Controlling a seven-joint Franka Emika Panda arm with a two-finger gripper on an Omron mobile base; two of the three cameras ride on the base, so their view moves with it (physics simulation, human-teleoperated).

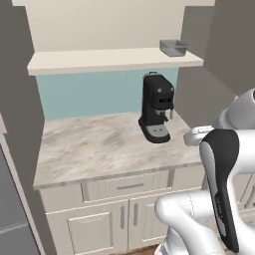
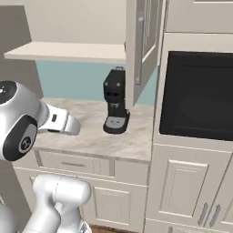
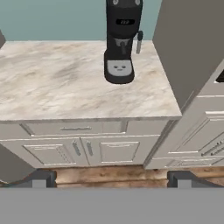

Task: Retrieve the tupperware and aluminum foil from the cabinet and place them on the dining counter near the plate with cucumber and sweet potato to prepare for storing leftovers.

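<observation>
- The black coffee machine [image 1: 157,108] stands on a marbled counter [image 1: 94,147], toward the counter's right end and close to the teal back wall [image 1: 89,94].
- Above the coffee machine is the cabinet [image 1: 109,59], with a cream shelf and grey-brown sides.
- In the left base view, the tupperware [image 1: 173,48] sits on that shelf, up and a little to the right of the coffee machine. It is a small grey tub near the shelf's right end.
- The right base view shows the same coffee machine [image 2: 115,107], but an open cabinet door [image 2: 142,50] hangs in front of the shelf end just above it, so the tub is hidden there.
- The right base view also shows a dark oven [image 2: 198,95] to the right of the coffee machine, set in tall white panelled units.
- The hand view looks down at the coffee machine [image 3: 121,41] from in front. Below it are a drawer [image 3: 74,128] and white cupboard doors [image 3: 83,152], then a wooden floor [image 3: 113,174].
- In the hand view, the gripper [image 3: 110,180] shows two dark tips at the bottom, one far to each side. They stand wide apart with nothing between them.
- The gripper is well away from the coffee machine, in front of the counter and touching nothing.
</observation>
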